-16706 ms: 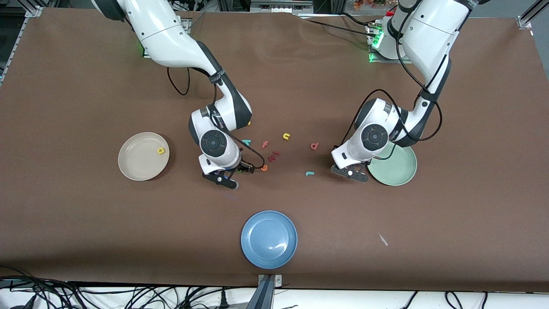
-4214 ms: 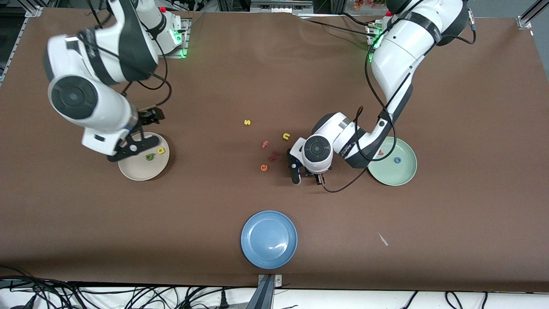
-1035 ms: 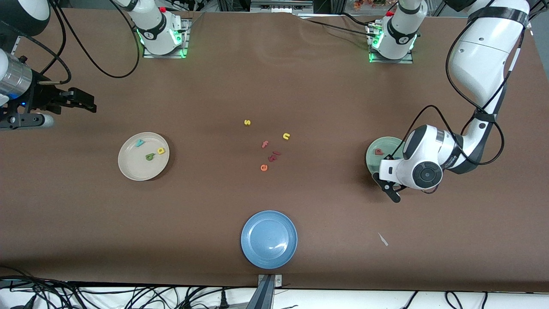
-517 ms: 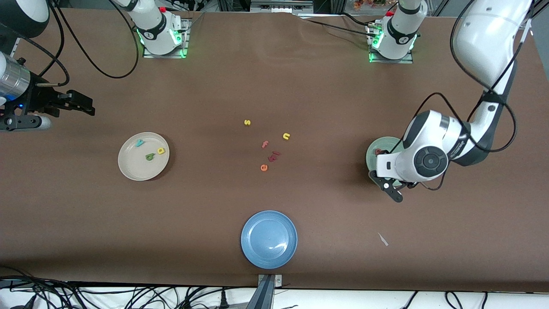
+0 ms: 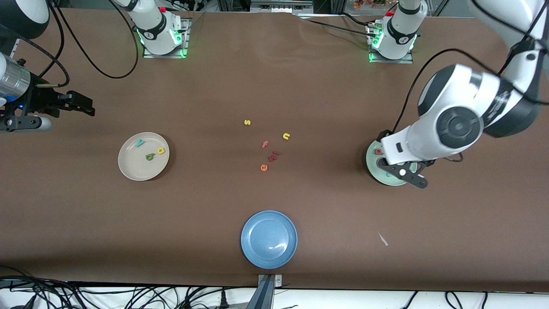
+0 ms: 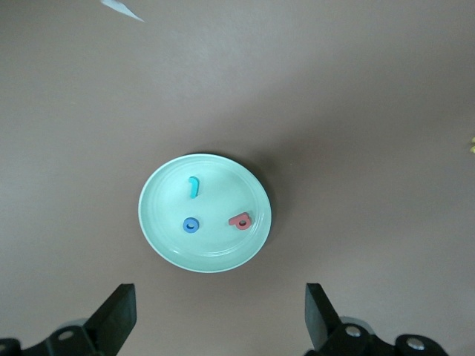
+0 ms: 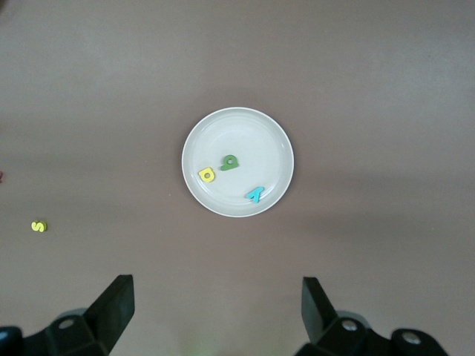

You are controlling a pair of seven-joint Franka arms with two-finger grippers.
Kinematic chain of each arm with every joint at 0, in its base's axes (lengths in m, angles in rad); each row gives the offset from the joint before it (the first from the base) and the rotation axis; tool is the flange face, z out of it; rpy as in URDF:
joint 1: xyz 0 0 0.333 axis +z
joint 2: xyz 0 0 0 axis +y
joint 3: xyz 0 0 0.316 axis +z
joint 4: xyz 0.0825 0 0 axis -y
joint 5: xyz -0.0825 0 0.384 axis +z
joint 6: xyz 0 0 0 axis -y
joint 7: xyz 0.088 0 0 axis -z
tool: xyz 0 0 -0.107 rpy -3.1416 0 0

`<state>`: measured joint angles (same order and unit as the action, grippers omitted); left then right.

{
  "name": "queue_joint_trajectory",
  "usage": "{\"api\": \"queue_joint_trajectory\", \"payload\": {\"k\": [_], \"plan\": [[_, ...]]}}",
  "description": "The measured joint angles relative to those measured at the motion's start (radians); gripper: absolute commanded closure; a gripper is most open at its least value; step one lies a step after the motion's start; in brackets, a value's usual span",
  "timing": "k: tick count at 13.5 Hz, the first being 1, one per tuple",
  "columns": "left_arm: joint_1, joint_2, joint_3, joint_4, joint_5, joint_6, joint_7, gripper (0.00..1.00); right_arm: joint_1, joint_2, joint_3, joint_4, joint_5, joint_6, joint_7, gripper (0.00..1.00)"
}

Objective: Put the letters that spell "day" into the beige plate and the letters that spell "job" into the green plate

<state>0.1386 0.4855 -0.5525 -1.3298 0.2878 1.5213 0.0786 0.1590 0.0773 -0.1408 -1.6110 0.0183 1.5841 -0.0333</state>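
The beige plate (image 5: 128,167) lies toward the right arm's end of the table. In it are the yellow letter (image 7: 207,175), the dark green letter (image 7: 231,161) and the teal y (image 7: 254,194). My right gripper (image 7: 215,304) hangs open and empty high above the table beside this plate. The green plate (image 6: 223,182) lies toward the left arm's end and holds the teal j (image 6: 193,187), the blue o (image 6: 191,224) and the salmon b (image 6: 240,220). My left gripper (image 6: 220,308) hangs open and empty high over the green plate (image 5: 372,165), hiding most of it in the front view.
A blue plate (image 5: 269,239) sits near the front edge. Loose letters lie mid-table: a yellow s (image 5: 247,122), a yellow n (image 5: 286,136), a pink f (image 5: 265,144), dark red pieces (image 5: 273,156) and an orange e (image 5: 263,167). A white scrap (image 5: 383,239) lies nearer the camera than the green plate.
My left gripper has opened and risen from low over the green plate. The right arm has risen and moved well sideways.
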Motion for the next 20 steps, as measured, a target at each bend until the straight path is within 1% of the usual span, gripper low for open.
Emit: {"api": "queue_joint_trajectory", "payload": {"k": [1,2,3,5,6,7,9,10,12,17,20], "plan": [[-0.001,-0.036,0.022,0.004,-0.003,-0.003,-0.007,0.00,0.000,0.000,0.000,0.000,0.000,0.000,0.000,0.00],[-0.007,-0.074,0.063,0.003,-0.021,-0.007,-0.007,0.00,0.000,0.001,0.000,0.000,0.000,0.000,0.000,0.00],[-0.022,-0.114,0.123,0.000,-0.065,-0.010,-0.007,0.00,0.000,0.001,0.000,0.000,0.000,0.000,0.000,0.00],[-0.076,-0.198,0.267,-0.028,-0.187,-0.011,-0.007,0.00,0.000,0.001,0.000,0.000,0.000,0.000,0.000,0.00],[-0.103,-0.248,0.328,-0.066,-0.231,-0.003,-0.007,0.00,0.000,0.001,0.000,0.000,0.000,0.000,0.000,0.00],[-0.124,-0.308,0.374,-0.124,-0.251,0.030,-0.007,0.00,-0.001,0.002,0.000,0.000,0.000,0.000,0.000,0.00],[-0.156,-0.434,0.438,-0.265,-0.261,0.106,-0.008,0.00,-0.001,0.002,0.000,0.000,0.000,0.001,0.000,0.00],[-0.163,-0.485,0.459,-0.320,-0.262,0.129,-0.008,0.00,-0.001,0.002,0.000,0.000,0.000,0.001,0.000,0.00],[-0.167,-0.538,0.477,-0.362,-0.263,0.144,-0.015,0.00,-0.001,0.002,0.000,0.000,0.000,0.001,0.000,0.00],[-0.181,-0.537,0.524,-0.373,-0.276,0.147,-0.058,0.00,-0.001,0.002,0.000,0.000,0.000,0.002,0.000,0.00],[-0.182,-0.530,0.528,-0.361,-0.289,0.116,-0.072,0.00,-0.001,0.002,0.000,0.000,0.000,0.002,0.000,0.00]]}}
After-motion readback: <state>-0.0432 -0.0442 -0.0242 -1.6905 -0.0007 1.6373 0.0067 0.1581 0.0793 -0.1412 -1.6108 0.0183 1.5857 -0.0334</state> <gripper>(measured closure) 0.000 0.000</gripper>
